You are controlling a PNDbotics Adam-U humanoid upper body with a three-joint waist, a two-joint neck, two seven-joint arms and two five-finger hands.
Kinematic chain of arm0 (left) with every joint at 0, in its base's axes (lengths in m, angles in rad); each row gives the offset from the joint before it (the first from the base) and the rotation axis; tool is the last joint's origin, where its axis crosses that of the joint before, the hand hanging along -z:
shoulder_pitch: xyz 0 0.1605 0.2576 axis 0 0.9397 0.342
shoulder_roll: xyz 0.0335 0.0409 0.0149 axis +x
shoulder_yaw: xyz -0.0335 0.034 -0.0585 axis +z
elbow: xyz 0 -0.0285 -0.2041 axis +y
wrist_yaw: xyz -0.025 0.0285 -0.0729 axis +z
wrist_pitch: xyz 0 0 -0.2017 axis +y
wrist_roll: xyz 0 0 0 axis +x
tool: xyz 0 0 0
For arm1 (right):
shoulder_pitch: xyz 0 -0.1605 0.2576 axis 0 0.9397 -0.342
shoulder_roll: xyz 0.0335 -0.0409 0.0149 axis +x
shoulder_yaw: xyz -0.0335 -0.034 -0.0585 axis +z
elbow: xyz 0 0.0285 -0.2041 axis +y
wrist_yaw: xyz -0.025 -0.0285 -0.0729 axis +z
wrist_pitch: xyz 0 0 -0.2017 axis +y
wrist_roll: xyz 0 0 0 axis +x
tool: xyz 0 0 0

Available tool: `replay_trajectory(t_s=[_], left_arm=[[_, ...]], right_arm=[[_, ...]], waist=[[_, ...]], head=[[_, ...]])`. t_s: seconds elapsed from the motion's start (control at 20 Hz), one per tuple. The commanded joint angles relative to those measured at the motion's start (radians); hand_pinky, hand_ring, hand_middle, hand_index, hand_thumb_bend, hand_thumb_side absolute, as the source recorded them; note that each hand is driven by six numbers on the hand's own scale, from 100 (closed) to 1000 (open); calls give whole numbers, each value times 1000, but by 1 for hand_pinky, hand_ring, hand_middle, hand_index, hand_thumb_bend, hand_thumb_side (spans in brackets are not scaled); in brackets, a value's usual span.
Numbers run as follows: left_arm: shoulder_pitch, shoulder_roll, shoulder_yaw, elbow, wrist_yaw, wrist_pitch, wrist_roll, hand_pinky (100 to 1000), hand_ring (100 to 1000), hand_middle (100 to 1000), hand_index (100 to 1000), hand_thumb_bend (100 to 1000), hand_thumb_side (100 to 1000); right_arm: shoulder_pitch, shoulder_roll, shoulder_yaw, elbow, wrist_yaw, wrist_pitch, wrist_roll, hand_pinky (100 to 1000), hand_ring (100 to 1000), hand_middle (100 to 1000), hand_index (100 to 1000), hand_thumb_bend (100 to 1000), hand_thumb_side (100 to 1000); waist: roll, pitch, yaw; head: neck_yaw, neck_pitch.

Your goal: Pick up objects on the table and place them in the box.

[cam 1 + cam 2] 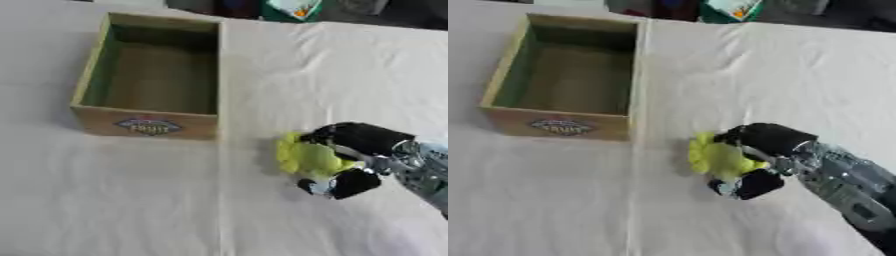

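While box sits empty, right robot hand open around yellow-green object

Bare cloth lies between robot hand and box.

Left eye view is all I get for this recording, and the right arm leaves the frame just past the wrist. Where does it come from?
Observer: The right eye view shows more of it. The silver forearm runs from the right hand down to the lower right corner.
Operator: That hand is open round the yellow-green object. Is anything else waiting to the right of the hand, past my frame's edge?
Observer: Not that I can see. The extra strip in the right eye view shows only white cloth and more of the forearm.
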Motion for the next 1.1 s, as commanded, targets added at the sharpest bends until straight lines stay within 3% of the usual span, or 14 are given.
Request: replay_trajectory(t_s=[0.05,0.1,0.15,0.2,0.25,0.6,0.75,1.1], left_arm=[[-7,6,-4,-22,-2,0,-5,486,515,542,677,100,612],[-8,7,-5,-22,-2,0,-5,486,515,542,677,100,613],[-8,7,-5,-22,-2,0,-6,486,515,542,677,100,612],[-8,7,-5,-22,-1,0,-6,486,515,542,677,100,612],[-8,7,-6,-22,-1,0,-7,486,516,542,677,100,611],[-9,7,-7,-22,0,0,-11,486,516,543,677,100,609],[-10,7,-7,-22,0,1,-13,486,517,543,676,100,609],[-11,9,-5,-22,-3,5,-15,486,517,543,676,100,609]], right_arm=[[-5,-11,5,-14,10,1,2,911,825,691,902,276,752],[-6,-10,5,-14,12,3,-3,910,824,687,898,271,750],[-8,-9,3,-14,15,7,-12,901,807,659,866,195,717],[-10,-8,2,-14,19,11,-21,900,804,654,862,179,706],[-11,-8,3,-14,24,14,-31,891,786,626,841,100,641],[-18,-10,22,-14,101,34,-100,847,698,506,720,100,575],[-18,-7,26,-14,119,43,-153,797,626,419,598,100,518],[-22,-13,18,-14,87,57,-289,756,578,375,531,100,410]], waist=[[3,-10,0],[3,-10,0],[3,-10,0],[3,-10,1],[3,-10,2],[3,-9,7],[2,-9,7],[-1,-11,5]], head=[[-4,-8],[-4,-9],[-4,-10],[-4,-11],[-5,-11],[-10,-15],[-10,-15],[-5,-15]])
